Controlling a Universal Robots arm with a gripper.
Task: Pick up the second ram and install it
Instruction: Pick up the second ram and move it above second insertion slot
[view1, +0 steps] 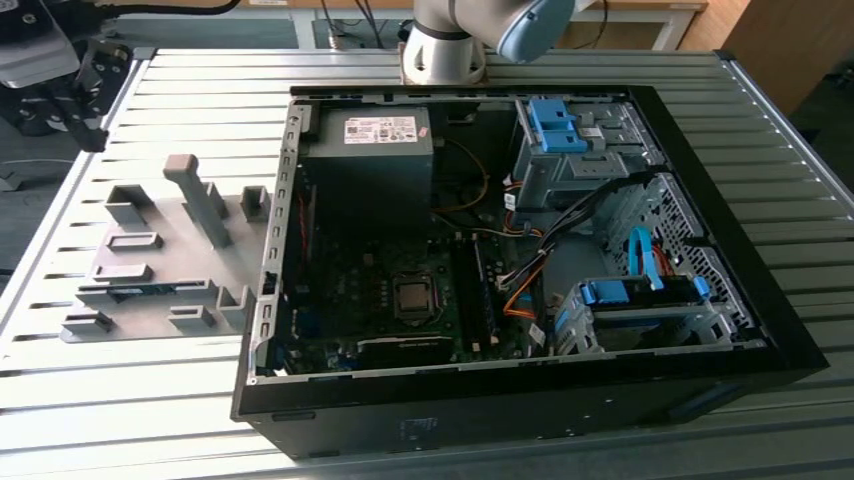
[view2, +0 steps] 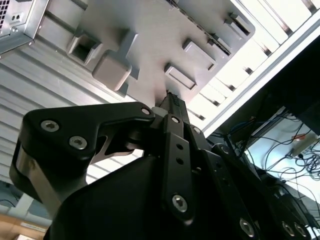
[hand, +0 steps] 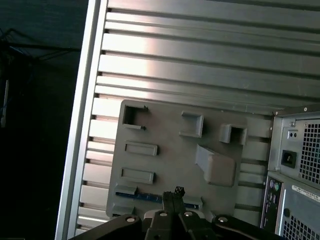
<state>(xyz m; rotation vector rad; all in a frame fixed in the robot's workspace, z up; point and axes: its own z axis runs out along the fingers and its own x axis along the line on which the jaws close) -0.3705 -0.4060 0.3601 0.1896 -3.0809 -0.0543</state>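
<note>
The second ram (view1: 140, 291) is a thin blue stick lying in a slot of the grey fixture plate (view1: 160, 260), on the exterior view's left beside the open computer case (view1: 534, 400). In the first wrist view the ram (hand: 142, 196) runs along the plate's edge, just under my fingertips. My gripper (view1: 91, 125) hangs high over the table's far corner on the exterior view's left, well above the plate. In both wrist views the gripper (hand: 174, 192) (view2: 172, 99) has its fingers together and nothing between them.
The fixture plate (hand: 170, 165) carries several raised grey blocks, one tall post (view1: 200, 195) among them. Inside the case are a motherboard (view1: 387, 300), a grey power supply (view1: 367, 165), orange cables and blue drive latches (view1: 554, 125). The arm's base (view1: 447, 45) stands behind the case.
</note>
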